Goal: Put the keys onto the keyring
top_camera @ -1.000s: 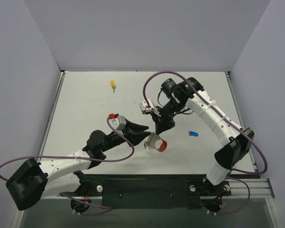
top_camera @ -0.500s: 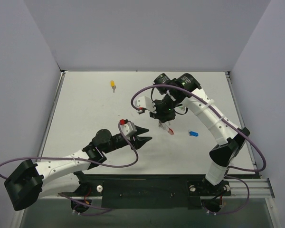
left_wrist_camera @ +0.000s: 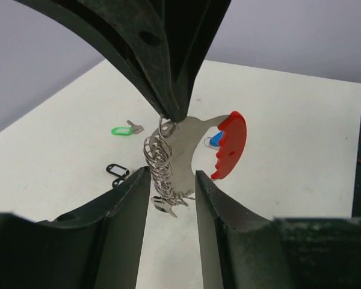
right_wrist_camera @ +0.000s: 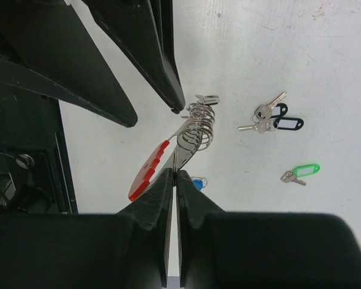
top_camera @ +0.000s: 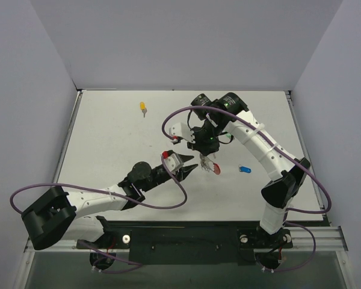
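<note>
Now, top view: your right end effector (top_camera: 204, 156) pinches keyring (top_camera: 212, 167) over table (top_camera: 108, 138). Left end effector (top_camera: 191, 171) sits at its 9 o'clock, blue key (top_camera: 245, 170) at 3, yellow key (top_camera: 143, 108) far at 11.
Left wrist: your fingers (left_wrist_camera: 129, 205) spread, ring coil between them.
Right wrist: fingers (right_wrist_camera: 159, 192) pressed together on keyring plate; black keys (right_wrist_camera: 287, 124) and green key (right_wrist_camera: 305, 170) lie at 3.

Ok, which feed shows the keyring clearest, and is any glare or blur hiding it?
Left wrist: keyring sharp, evenly lit, no glare; only the fingers of the left gripper look dark and soft. Right wrist: sharp too, one end hidden in the shut right gripper. Top external: tiny, crowded by both grippers.
</note>
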`<action>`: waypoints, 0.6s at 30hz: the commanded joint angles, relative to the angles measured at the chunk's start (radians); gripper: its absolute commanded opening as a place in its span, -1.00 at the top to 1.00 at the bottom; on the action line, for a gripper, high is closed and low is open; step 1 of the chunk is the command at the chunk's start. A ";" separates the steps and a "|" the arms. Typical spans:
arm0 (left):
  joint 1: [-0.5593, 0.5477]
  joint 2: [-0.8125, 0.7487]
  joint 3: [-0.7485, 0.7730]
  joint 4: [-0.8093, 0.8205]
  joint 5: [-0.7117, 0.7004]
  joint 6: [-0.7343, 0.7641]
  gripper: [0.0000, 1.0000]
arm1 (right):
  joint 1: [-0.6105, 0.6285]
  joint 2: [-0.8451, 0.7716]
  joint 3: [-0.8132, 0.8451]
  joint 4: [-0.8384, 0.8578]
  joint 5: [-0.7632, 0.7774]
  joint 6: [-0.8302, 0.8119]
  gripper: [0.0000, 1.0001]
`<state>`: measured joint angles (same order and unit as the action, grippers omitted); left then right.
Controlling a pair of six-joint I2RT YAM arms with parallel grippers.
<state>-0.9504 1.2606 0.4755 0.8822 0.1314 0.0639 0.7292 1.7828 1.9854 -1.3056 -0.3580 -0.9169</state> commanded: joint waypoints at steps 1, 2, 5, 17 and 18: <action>-0.008 0.029 0.061 0.142 -0.046 0.027 0.09 | 0.007 0.001 0.020 -0.265 -0.035 -0.002 1.00; -0.007 0.034 0.066 0.146 -0.044 0.027 0.10 | 0.007 0.003 0.018 -0.264 -0.035 -0.003 1.00; -0.011 0.062 0.083 0.165 -0.044 0.027 0.11 | 0.007 0.003 0.015 -0.265 -0.042 -0.004 1.00; -0.019 0.089 0.103 0.166 -0.018 0.027 0.49 | 0.009 -0.002 0.006 -0.264 -0.055 -0.007 1.00; -0.019 0.089 0.103 0.163 -0.013 0.030 0.50 | 0.009 -0.002 0.007 -0.264 -0.056 -0.007 1.00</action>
<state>-0.9634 1.3525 0.5301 0.9985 0.0998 0.0883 0.7292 1.7828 1.9854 -1.3056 -0.3935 -0.9176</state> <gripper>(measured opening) 0.267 0.005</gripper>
